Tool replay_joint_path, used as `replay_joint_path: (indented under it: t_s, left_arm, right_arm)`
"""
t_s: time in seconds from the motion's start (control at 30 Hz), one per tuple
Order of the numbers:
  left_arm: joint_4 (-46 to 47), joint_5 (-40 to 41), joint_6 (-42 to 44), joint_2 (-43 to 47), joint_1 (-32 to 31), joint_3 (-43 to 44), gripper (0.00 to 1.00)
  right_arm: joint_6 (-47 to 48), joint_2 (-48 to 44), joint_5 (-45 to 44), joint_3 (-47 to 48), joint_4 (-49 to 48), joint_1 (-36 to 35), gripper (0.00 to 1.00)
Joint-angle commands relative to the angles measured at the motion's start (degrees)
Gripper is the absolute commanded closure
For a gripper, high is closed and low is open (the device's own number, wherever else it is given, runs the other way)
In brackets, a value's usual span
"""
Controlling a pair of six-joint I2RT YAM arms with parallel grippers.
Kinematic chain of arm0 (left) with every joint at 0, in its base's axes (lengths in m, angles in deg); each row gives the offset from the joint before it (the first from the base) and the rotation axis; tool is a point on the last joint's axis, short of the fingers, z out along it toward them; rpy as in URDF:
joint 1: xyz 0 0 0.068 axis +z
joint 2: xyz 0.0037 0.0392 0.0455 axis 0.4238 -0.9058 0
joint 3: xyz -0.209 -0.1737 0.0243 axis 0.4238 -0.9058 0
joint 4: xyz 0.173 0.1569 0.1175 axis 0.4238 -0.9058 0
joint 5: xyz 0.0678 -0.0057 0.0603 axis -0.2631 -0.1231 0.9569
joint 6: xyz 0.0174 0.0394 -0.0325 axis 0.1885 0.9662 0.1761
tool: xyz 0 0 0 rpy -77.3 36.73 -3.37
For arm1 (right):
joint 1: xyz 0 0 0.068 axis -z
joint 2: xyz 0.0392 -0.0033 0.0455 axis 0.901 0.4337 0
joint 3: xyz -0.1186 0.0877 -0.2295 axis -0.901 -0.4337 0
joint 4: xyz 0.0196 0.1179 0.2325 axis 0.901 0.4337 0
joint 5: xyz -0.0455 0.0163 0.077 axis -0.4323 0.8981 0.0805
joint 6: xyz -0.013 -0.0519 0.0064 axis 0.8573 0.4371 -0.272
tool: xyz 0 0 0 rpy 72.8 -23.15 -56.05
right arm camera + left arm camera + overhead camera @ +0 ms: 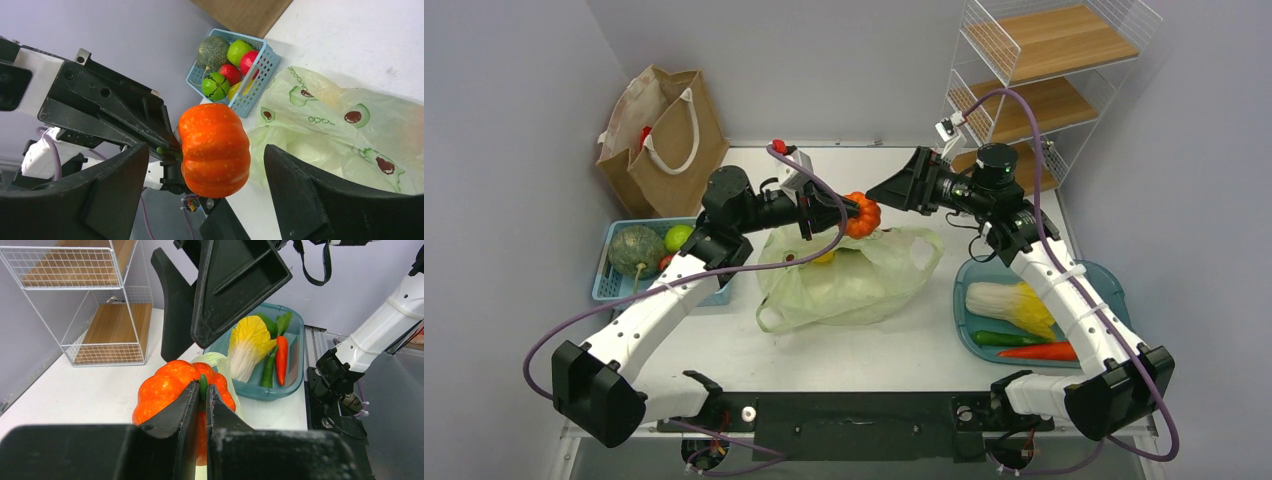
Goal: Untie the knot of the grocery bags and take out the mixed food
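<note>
Risks:
- left gripper (202,390) is clamped only on the thin green stem (203,385) of the pumpkin (215,150). That's a small contact, so the body can pivot or slip out if the arm jerks
- right gripper (205,150) has its jaws wide apart, one each side of the pumpkin, neither touching it. If left lets go before right closes, the pumpkin drops onto the bag (844,285) or the table (824,345) and probably rolls
- the surface is round and ribbed, so an off-centre squeeze could squirt it out sideways
- right's finger sits close to left's fingertips, so closing or pushing further in could knock them and dislodge the stem

Position: the pumpkin hangs in the air above the far edge of the bag, level with the right fingers and roughly centred between them, stem pointing back at left. The bag lies slack on the table below with its handles loose, and something yellow-green shows inside
</note>
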Motion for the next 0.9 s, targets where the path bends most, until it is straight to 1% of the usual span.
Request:
replay_joint_path:
  t_s: [0.0, 0.1, 0.2, 0.43, 0.6, 0.67, 0.73, 0.77, 0.87]
  left_arm:
    - [5.6, 0.3, -0.2, 0.5, -0.7, 1.9, 1.0]
    - [6.7, -0.4, -0.9, 0.7, -1.0, 2.1, 1.0]
    - [6.8, -0.7, -1.2, 1.1, -1.2, 2.1, 1.0]
    - [8.7, -0.5, -2.4, 1.1, -1.3, 1.9, 1.0]
    - [9.5, -0.2, -2.5, 0.9, -1.2, 2.3, 1.0]
    - [9.6, -0.2, -2.6, 0.9, -1.2, 2.5, 1.0]
    - [9.0, -0.1, -2.2, 1.1, -1.2, 2.6, 1.0]
    - [8.7, -0.1, -1.8, 1.2, -1.2, 2.7, 1.0]
    - [7.4, 0.0, -1.3, 1.4, -1.2, 3.0, 1.0]
  right_arm:
    - [-0.8, -1.9, 2.1, -1.0, -3.7, -1.5, 0.19]
    - [1.3, -1.6, 0.9, -1.7, -2.4, -1.5, 0.19]
    - [1.4, -1.4, 1.1, -1.9, -2.3, -1.2, 0.2]
    - [-2.3, 0.3, 4.2, -2.1, -6.9, -2.1, 0.25]
    - [-2.1, 0.7, 5.1, -3.4, -7.9, -3.2, 0.28]
    - [-2.3, 1.0, 5.3, -4.1, -8.6, -3.0, 0.32]
    - [-2.9, 1.2, 5.6, -4.1, -9.5, -2.4, 0.46]
    - [-3.0, 1.3, 5.8, -4.0, -9.5, -1.8, 0.48]
    - [-3.5, 0.8, 6.4, -4.4, -9.7, -0.1, 0.62]
